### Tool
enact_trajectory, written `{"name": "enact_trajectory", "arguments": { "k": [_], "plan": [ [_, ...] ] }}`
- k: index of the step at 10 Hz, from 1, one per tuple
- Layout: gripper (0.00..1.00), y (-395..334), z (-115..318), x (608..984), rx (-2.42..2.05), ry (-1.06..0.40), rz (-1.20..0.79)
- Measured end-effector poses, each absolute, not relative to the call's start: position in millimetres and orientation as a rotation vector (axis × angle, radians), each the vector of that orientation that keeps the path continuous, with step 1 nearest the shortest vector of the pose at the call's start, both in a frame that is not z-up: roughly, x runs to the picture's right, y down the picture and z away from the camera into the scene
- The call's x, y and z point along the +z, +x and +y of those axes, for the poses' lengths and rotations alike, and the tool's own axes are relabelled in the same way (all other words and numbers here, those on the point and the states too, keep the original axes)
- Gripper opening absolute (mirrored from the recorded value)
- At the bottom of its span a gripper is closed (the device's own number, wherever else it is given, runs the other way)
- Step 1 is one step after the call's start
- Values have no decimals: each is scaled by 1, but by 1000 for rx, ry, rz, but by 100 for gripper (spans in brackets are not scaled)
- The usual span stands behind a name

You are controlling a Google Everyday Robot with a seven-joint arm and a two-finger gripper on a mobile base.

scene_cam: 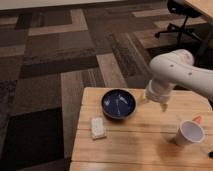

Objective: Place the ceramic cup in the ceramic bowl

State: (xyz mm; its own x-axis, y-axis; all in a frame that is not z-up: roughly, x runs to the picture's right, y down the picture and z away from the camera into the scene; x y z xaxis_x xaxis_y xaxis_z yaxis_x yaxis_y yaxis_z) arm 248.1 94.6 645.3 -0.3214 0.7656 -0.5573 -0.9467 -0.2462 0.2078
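Observation:
The ceramic bowl (119, 103), round, glossy and dark blue, sits on the wooden table (145, 147) near its far edge. The ceramic cup (190, 134), small and plain white, stands upright at the table's right side, well apart from the bowl. My gripper (154, 101) hangs under the white arm (172, 72), just right of the bowl's rim and above the tabletop, up and left of the cup. It is open and nothing is between its fingers.
A flat whitish block (98, 127) lies on the table in front of and left of the bowl. A small orange thing (198, 119) shows just behind the cup. An office chair (182, 20) stands on the patterned carpet at the far right.

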Motion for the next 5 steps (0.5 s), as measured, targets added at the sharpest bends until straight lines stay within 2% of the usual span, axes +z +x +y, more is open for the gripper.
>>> {"name": "enact_trajectory", "arguments": {
  "k": [5],
  "plan": [
    [65,253,95,642,1822,-403,615]
  ]
}}
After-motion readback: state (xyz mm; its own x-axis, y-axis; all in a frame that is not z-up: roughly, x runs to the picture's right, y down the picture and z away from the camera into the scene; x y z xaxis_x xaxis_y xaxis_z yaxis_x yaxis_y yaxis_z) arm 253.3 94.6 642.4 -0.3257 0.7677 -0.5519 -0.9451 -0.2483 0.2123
